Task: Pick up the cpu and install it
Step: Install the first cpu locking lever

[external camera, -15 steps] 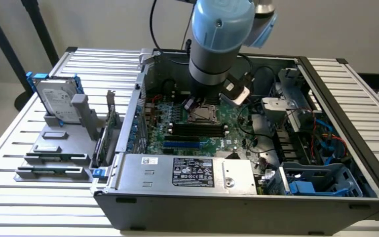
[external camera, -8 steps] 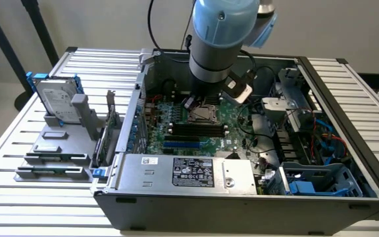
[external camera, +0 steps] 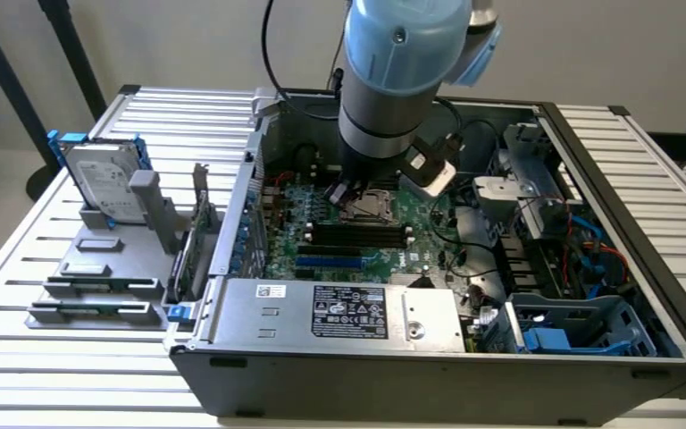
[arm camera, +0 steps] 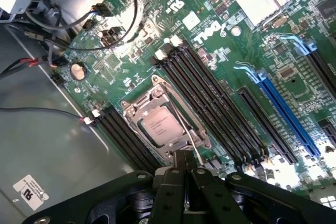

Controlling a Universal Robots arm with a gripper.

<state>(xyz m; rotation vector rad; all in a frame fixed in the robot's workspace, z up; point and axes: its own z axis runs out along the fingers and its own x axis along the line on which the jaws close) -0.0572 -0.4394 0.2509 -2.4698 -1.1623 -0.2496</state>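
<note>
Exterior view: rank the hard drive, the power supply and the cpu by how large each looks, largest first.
1. Power supply, the silver box at the case's front; it sits nearest the camera, which adds to its apparent size.
2. Hard drive, upright in its blue frame outside the case.
3. cpu, in the motherboard socket under the arm, clearly smallest.

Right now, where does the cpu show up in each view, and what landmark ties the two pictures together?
Exterior view: the cpu sits in its socket on the green motherboard, under the arm, above the black memory slots.
Wrist view: the cpu lies inside the metal socket frame, just ahead of the shut gripper.
Shared landmark: the black memory slots beside the socket.
</note>
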